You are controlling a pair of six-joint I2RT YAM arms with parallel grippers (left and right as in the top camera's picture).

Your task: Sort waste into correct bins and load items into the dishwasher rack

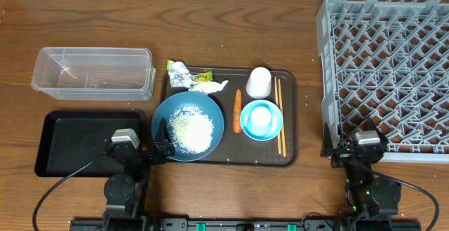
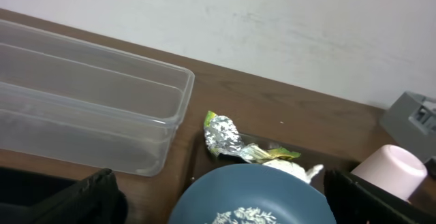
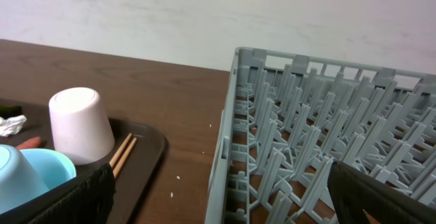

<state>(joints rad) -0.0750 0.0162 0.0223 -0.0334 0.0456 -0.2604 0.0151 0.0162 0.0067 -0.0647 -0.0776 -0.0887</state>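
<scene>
On the dark brown serving tray [image 1: 291,119] sit a large dark-blue bowl [image 1: 188,126] with white rice [image 1: 191,130], a carrot [image 1: 238,109], a small light-blue bowl [image 1: 261,119], an upside-down white cup [image 1: 258,82], two chopsticks [image 1: 280,124], a silver and yellow-green wrapper [image 1: 184,75] and a white tissue [image 1: 209,86]. The clear tub [image 1: 93,72] and black tray [image 1: 81,142] lie left. The grey rack [image 1: 388,69] is right. My left gripper [image 1: 144,152] is open and empty beside the dark-blue bowl [image 2: 252,197]. My right gripper [image 1: 358,147] is open and empty at the rack's front-left corner [image 3: 231,156].
The wrapper [image 2: 228,137] and the clear tub [image 2: 88,108] show in the left wrist view. The cup [image 3: 80,125], chopsticks [image 3: 121,152] and light-blue bowl [image 3: 30,173] show in the right wrist view. A white wall stands behind the wooden table.
</scene>
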